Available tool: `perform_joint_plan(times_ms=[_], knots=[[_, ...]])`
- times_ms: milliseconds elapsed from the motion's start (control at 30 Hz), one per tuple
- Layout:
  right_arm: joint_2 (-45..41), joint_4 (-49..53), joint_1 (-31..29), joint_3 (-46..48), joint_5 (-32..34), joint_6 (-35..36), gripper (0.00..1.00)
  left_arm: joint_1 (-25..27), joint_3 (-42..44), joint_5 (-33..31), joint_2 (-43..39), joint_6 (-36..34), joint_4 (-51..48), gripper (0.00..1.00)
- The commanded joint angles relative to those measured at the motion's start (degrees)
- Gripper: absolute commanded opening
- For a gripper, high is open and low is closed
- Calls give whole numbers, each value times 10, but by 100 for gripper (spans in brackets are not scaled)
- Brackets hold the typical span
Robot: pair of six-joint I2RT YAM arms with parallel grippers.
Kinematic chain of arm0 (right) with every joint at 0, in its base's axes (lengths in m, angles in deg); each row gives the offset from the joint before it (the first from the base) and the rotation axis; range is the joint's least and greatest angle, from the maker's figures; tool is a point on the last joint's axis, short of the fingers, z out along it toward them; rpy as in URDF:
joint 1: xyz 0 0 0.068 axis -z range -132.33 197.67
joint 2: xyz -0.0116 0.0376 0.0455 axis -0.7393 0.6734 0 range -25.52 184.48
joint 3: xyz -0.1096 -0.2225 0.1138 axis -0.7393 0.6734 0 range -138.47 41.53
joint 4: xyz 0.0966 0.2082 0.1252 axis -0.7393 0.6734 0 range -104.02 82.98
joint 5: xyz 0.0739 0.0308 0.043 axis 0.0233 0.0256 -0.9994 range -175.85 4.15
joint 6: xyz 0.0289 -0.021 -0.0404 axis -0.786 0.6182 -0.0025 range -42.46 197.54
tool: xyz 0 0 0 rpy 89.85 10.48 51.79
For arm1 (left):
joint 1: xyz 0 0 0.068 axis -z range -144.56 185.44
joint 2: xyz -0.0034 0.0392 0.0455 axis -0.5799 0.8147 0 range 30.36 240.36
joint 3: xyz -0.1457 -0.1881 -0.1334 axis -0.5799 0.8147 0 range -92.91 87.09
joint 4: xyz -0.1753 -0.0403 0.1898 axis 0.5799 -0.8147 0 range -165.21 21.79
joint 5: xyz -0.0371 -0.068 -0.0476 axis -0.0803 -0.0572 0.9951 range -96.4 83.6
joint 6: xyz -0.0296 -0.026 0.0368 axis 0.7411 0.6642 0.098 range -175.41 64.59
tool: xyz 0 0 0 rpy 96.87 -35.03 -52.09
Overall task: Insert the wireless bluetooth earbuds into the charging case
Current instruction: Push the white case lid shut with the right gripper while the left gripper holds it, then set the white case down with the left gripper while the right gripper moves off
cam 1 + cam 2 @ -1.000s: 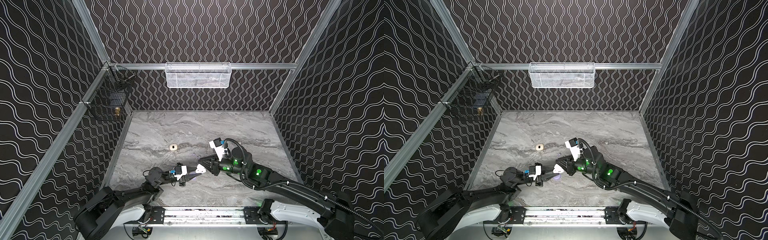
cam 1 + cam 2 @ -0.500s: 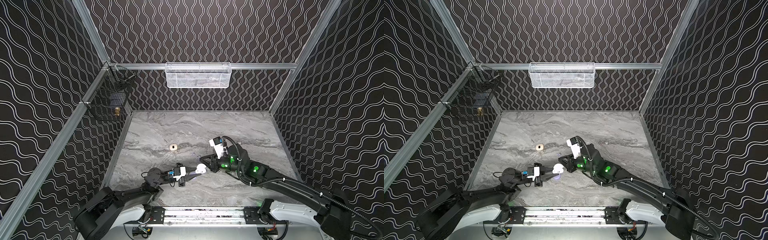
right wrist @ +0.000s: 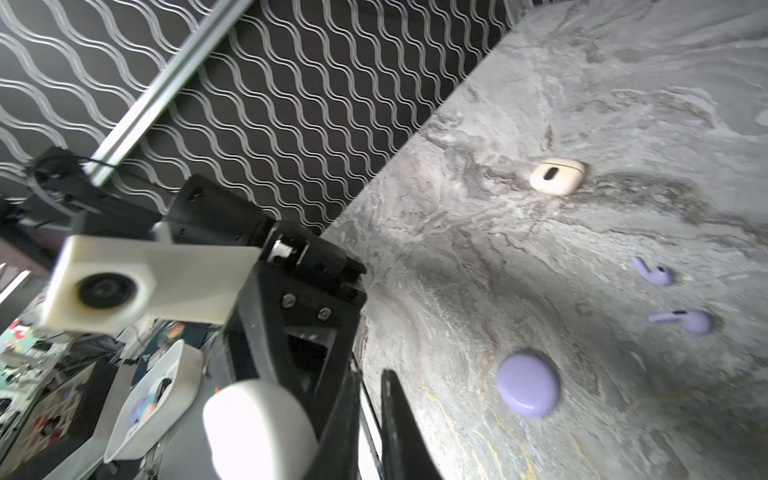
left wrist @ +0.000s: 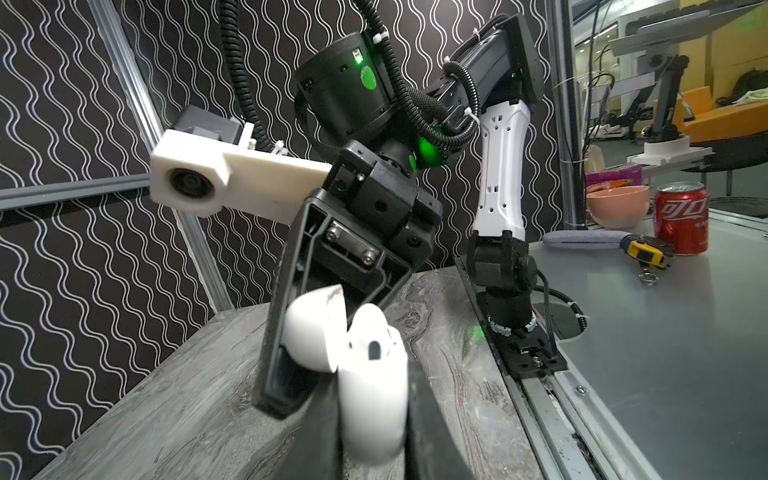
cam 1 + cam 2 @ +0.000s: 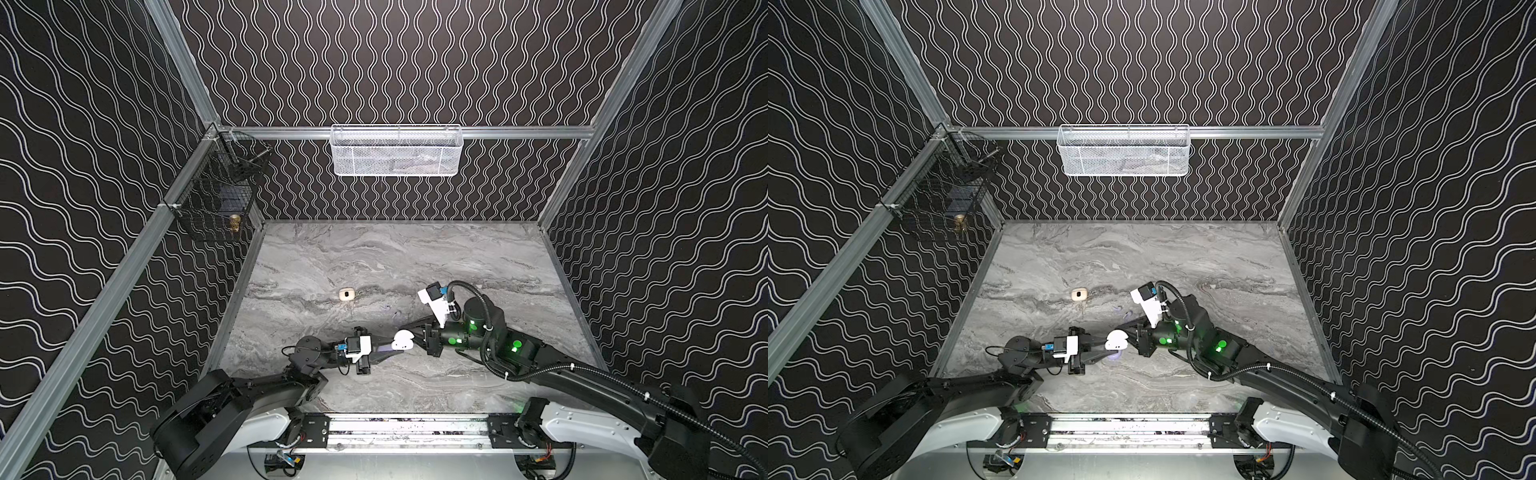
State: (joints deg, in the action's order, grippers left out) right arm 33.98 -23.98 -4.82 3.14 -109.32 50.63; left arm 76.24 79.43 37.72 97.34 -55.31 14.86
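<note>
Two lavender earbuds (image 3: 652,272), small and stemmed, lay loose on bench (image 3: 540,104) near lavender case (image 3: 528,384), on its far side. White case (image 4: 374,374), lid flipped open, hung over lavender case. Left gripper (image 5: 392,348) stretched low, jaws clamped on white case. Right gripper (image 5: 412,331) angled down, jaws closed, tips just beside open lid. Versus second before: white case unmoved, right wrist barely shifted.

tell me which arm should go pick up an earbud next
Right. The left gripper is clamped on the open white case; the right gripper holds nothing, and lavender earbuds lie on the table close to it.
</note>
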Motion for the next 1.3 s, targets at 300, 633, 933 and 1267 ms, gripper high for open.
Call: perform_joint_plan(times_ms=[300, 633, 933, 1267], knots=[[-79, -166, -2, 69, -69, -21, 14, -2, -14, -22, 13, 13, -20, 0], [-135, -23, -3, 61, 149, -5, 19, -11, -61, -307, -9, 80, -264, 0], [-14, 16, -53, 70, 258, 6, 33, -100, -190, -424, 69, 256, -544, 0], [216, 128, -135, -39, 339, 35, 54, -211, -256, -231, 277, 355, -558, 0]])
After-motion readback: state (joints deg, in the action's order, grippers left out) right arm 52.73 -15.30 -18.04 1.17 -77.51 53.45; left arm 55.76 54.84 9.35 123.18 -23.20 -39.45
